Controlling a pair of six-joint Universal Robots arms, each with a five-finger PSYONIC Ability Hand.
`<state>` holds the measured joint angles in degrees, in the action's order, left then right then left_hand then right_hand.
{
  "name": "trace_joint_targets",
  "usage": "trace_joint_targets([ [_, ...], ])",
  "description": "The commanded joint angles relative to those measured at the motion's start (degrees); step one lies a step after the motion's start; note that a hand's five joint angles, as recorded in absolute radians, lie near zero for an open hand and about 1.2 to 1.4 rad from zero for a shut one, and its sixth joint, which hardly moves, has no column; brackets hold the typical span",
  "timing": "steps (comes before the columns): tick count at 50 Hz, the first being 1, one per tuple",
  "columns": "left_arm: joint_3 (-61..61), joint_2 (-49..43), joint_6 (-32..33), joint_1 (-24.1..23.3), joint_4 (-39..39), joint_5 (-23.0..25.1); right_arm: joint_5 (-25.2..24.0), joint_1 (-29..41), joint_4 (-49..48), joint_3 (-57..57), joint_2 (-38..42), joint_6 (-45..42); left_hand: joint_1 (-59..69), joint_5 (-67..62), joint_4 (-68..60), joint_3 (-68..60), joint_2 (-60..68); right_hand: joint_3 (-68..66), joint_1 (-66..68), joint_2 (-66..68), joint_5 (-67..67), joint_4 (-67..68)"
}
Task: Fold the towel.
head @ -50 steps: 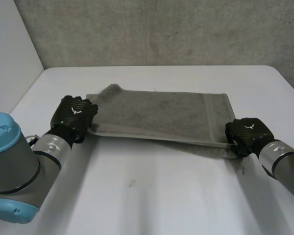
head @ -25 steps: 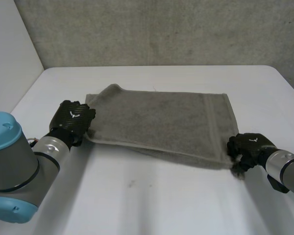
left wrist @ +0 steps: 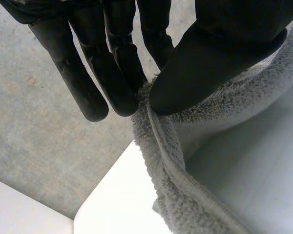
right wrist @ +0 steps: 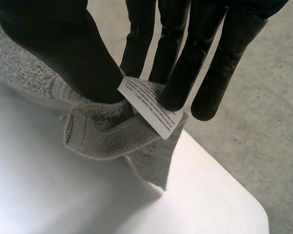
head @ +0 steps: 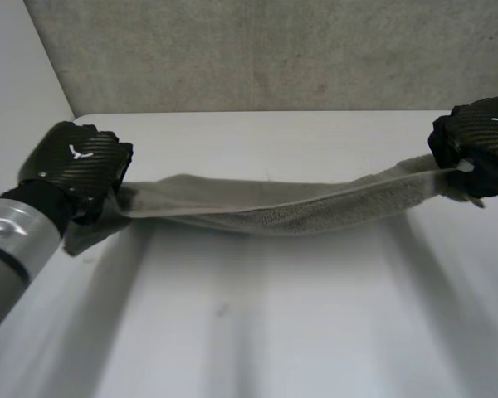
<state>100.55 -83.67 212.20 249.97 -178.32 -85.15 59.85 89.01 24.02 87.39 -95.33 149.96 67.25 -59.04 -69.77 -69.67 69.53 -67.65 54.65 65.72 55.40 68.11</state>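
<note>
A grey towel [head: 274,207] hangs stretched in the air above the white table [head: 257,332], sagging in the middle. My left hand [head: 75,162] pinches its left end between thumb and fingers, with a bit of cloth drooping below. In the left wrist view the thumb [left wrist: 210,63] presses the towel's hem [left wrist: 171,156] against the fingers. My right hand [head: 481,141] grips the right end. In the right wrist view its thumb [right wrist: 68,48] and fingers [right wrist: 180,73] pinch a bunched corner [right wrist: 107,131] with a white label [right wrist: 151,107].
A grey concrete wall [head: 274,50] rises behind the table's far edge. A white wall [head: 17,91] stands at the left. The table's rounded corner [right wrist: 254,214] lies beneath my right hand.
Both hands have lifted the towel off the table and raised it, moving apart and away from the near edge. The cloth, flat before, now hangs taut between them.
</note>
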Motion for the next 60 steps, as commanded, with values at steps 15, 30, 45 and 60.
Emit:
trace_joint_targets([
  [15, -5.08, -20.44, 7.88, 2.8, 5.88, 0.51, 1.32, -0.16, 15.63, -1.96, 17.7, -21.11, 12.75, -10.96, -10.23, -10.33, 10.47, -12.35, 25.35, 14.28, 14.6, 11.89],
  [30, -24.08, -42.71, 13.77, 2.8, -3.0, 1.04, 13.45, 9.42, -2.82, -12.76, 36.43, -12.15, 12.75, -10.96, -10.23, -10.33, 10.47, -12.35, 25.35, 14.28, 14.6, 11.89],
  [45, -32.17, -35.71, 11.34, 0.26, -40.4, 2.8, 25.93, 13.65, -38.97, -29.83, 28.39, -1.0, 12.75, -10.96, -10.23, -10.33, 10.47, -12.35, 25.35, 14.28, 14.6, 11.89],
  [60, -16.65, -22.41, -3.55, 1.57, -36.95, 3.4, 19.61, 14.0, -27.66, -16.48, 21.94, 0.53, 12.75, -10.96, -10.23, -10.33, 10.47, -12.35, 25.35, 14.28, 14.6, 11.89],
])
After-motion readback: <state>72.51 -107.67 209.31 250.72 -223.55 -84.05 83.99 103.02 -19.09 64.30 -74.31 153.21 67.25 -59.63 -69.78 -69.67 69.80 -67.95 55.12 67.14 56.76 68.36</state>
